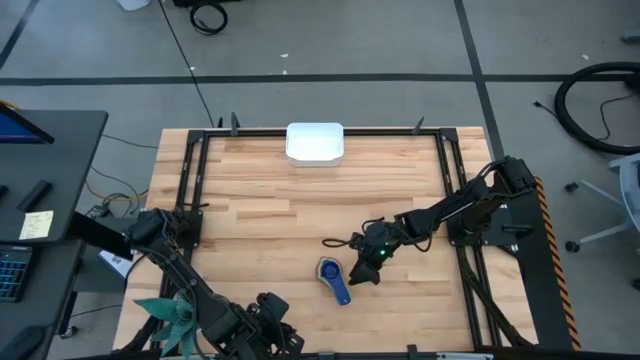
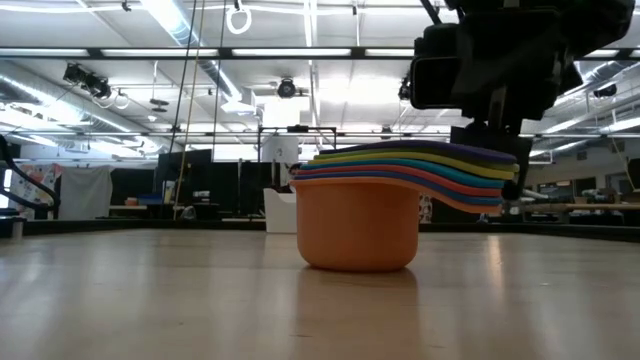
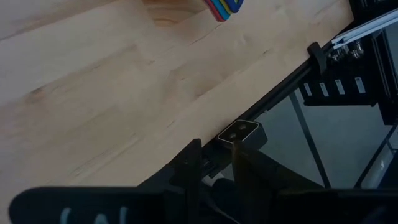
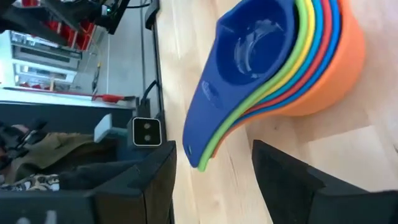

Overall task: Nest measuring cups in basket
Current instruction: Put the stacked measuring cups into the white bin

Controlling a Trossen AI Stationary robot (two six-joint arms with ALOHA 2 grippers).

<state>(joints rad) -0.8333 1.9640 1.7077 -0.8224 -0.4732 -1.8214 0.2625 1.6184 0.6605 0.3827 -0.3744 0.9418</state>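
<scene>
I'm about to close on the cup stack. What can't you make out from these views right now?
- Basket interior: too small in the high view; low view shows only a white shape behind the measuring cups.
- Lower cups' bowls: hidden under the dark blue cup in the right wrist view.
- Left gripper: cut off at the high view's bottom edge.
- Right gripper: whether its open fingers touch the handles.

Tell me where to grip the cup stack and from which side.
Grip the stacked handles, not the round bowls. The cups sit nested upright on the table, handles fanned together to one side and jutting clear of the wood, so fingers could likely close above and below them. Come in from the handle side, where the open right gripper is still above the handle tips. The basket sits at the far edge.
</scene>
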